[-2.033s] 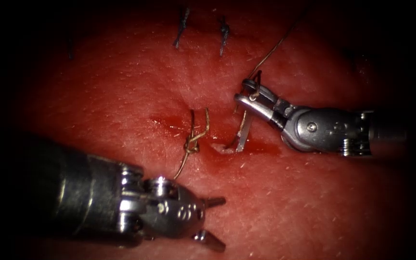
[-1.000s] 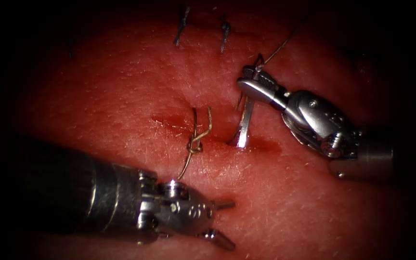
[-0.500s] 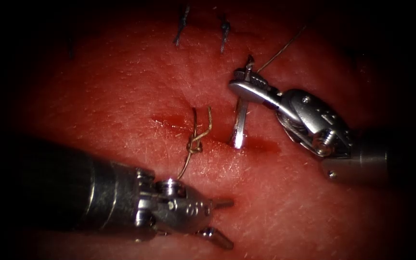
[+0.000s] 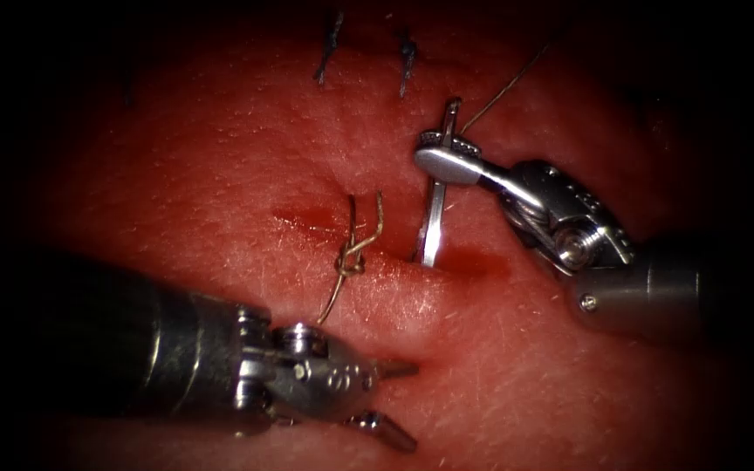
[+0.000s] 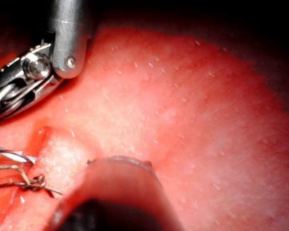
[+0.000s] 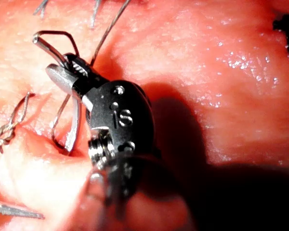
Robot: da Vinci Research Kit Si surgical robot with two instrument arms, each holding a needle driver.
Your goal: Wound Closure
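Your right tool (image 4: 447,157) enters from the right and clamps the curved needle (image 4: 434,222) near its tail end, where the thread (image 4: 503,87) joins it; its jaws are closed on the steel. The needle runs steeply down from the jaws, and its lower end meets the tissue (image 4: 220,174) at the cut (image 4: 473,262), just right of the knotted stitch (image 4: 351,260); you cannot tell how deep the tip lies, since the red fluid (image 4: 307,220) pools along the cut there. The thread leads up and to the right from the needle's tail into the dark. In the right wrist view, the same tool (image 6: 62,77) grips the needle (image 6: 74,127), which curves down into the wound edge, and the thread (image 6: 108,29) rises from the tail. The knotted stitch (image 6: 7,132) lies beside it.

Your left tool (image 4: 390,397) hovers over the tissue on the near side of the cut, below the knot, with its jaws parted and holding nothing. Two dark cut ends of thread (image 4: 329,48) stand on the far tissue. In the left wrist view, the needle's tip (image 5: 17,156) and the knot (image 5: 33,182) lie at the cut, with the right tool's wrist (image 5: 24,82) beyond them.
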